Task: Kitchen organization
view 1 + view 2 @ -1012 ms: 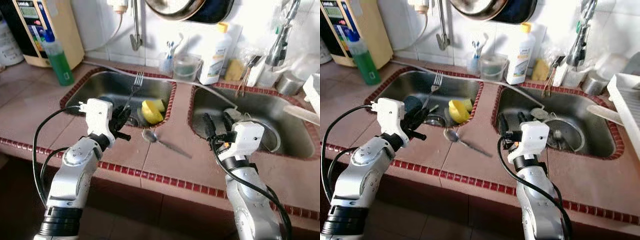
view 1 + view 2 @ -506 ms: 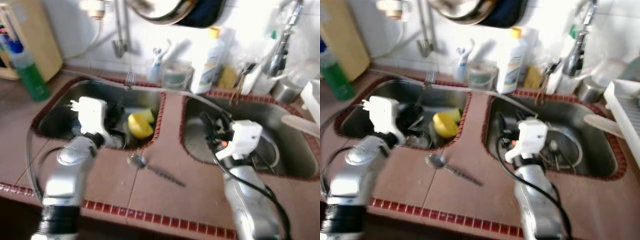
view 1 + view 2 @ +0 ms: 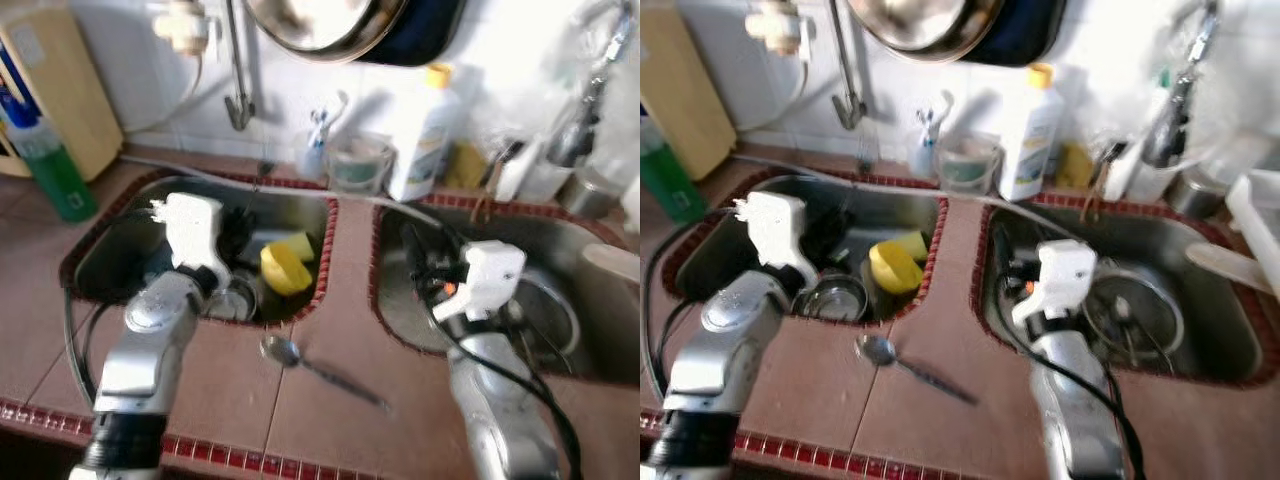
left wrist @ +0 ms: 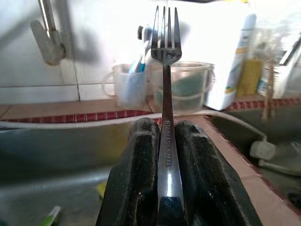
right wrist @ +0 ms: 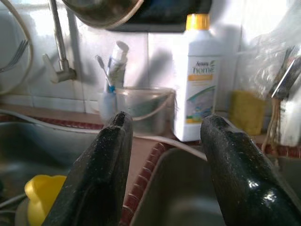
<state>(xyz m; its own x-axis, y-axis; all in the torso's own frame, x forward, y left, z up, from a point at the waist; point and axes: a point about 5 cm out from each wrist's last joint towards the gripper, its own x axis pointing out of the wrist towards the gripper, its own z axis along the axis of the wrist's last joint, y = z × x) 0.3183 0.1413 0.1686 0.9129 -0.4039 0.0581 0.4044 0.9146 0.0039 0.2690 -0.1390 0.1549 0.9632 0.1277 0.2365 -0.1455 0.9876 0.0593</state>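
Fork handle end hidden between left gripper fingers; pan above cut by edge; eye views blurred.

The brown tiled tabletop holds two sunken sinks. A spoon lies on it near the front, between them; a green bottle stands far left.

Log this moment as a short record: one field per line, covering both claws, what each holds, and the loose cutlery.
left claw: shut on the fork, tines up, over the left sink
right claw: open, holding nothing, over the right sink
spoon: lying on the counter between the sinks
yellow cup: inside the left sink
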